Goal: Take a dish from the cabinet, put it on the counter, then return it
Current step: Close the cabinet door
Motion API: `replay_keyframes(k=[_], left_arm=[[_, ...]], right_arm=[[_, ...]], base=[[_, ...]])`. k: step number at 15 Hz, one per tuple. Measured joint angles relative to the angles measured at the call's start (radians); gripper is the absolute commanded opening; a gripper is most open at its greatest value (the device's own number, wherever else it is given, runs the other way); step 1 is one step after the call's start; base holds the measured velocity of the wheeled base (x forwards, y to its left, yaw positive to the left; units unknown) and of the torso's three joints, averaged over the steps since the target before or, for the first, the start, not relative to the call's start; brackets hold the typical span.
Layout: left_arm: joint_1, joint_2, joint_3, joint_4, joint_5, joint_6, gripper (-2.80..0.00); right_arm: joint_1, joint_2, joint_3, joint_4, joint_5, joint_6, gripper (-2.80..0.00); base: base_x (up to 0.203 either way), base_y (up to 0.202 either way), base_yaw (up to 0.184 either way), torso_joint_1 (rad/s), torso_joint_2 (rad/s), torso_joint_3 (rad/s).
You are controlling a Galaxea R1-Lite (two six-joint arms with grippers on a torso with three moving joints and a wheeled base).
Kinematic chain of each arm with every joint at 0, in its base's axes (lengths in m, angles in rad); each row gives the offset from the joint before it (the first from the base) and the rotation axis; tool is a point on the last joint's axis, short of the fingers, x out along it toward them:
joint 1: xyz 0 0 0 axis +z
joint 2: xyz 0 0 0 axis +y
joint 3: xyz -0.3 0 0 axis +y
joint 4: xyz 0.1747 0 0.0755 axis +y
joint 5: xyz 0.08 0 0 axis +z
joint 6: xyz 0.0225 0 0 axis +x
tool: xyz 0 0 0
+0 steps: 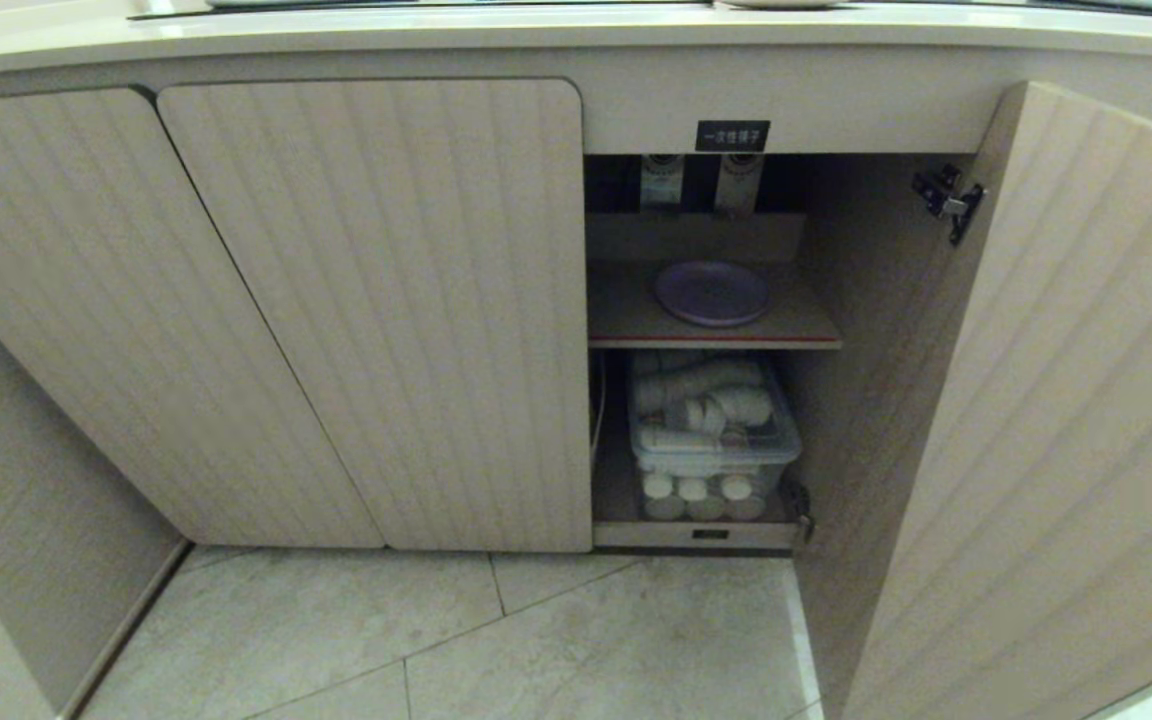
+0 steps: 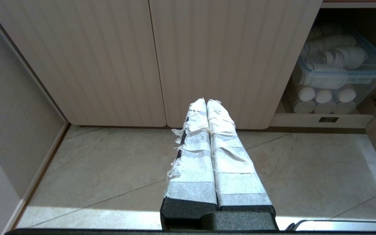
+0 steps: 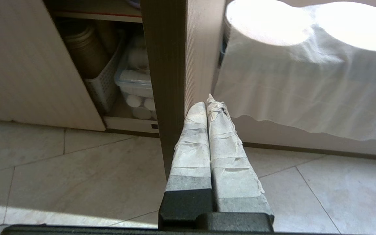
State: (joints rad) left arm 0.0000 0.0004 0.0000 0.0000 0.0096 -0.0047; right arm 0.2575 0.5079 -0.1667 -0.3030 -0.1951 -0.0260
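Here the cabinet (image 1: 376, 310) stands with its rightmost door (image 1: 1066, 420) swung wide open and the other ribbed doors shut, and the dish (image 1: 712, 293), a shallow lavender plate, lies flat on the inner shelf (image 1: 626, 318), toward the shelf's right side and back from its red-lined front edge. Above the opening a small black label (image 1: 732, 135) with white characters sits on the cabinet's front rail, and the cream counter (image 1: 436, 30) runs along the top with its rounded edge overhanging. Below the shelf, a clear plastic bin (image 1: 711, 440) packed with stacked white cups rests on the cabinet floor, near the front lip. Neither arm shows in the head view. The left gripper (image 2: 206, 101) hangs above the tiled floor (image 2: 109, 169) in front of the closed doors, its tape-wrapped fingers (image 2: 193, 153) pressed together and empty. The right gripper (image 3: 206, 100) is just beside the outer face of the open door, near its edge, its taped fingers (image 3: 191, 147) likewise closed on nothing; whether the tips touch the door cannot be told. A white cloth (image 3: 305, 81) drapes over something beyond that door.
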Motion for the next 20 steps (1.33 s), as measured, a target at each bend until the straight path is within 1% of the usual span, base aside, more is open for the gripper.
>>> replay_keyframes(k=[3,5,9,13,20], left_arm=[[0.0,0.0,0.0,0.0,0.0,0.0,-2.8],[0.0,0.0,0.0,0.0,0.0,0.0,-2.8],[0.0,0.0,0.0,0.0,0.0,0.0,-2.8],[0.0,0.0,0.0,0.0,0.0,0.0,-2.8],[0.0,0.0,0.0,0.0,0.0,0.001,-2.8]], right_arm=[[0.013,0.008,-0.002,-0.032,0.002,0.028,-2.8],[0.021,0.026,-0.002,-0.063,0.012,0.061,-2.8],[0.049,0.086,0.0,-0.157,0.015,0.105,-2.8],[0.091,0.132,0.008,-0.211,0.015,0.103,-2.8],[0.107,0.143,0.017,-0.196,0.015,0.107,-2.8]], base=[[0.0,0.0,0.0,0.0,0.0,0.0],[0.0,0.0,0.0,0.0,0.0,0.0],[0.0,0.0,0.0,0.0,0.0,0.0],[0.0,0.0,0.0,0.0,0.0,0.0],[0.0,0.0,0.0,0.0,0.0,0.0]])
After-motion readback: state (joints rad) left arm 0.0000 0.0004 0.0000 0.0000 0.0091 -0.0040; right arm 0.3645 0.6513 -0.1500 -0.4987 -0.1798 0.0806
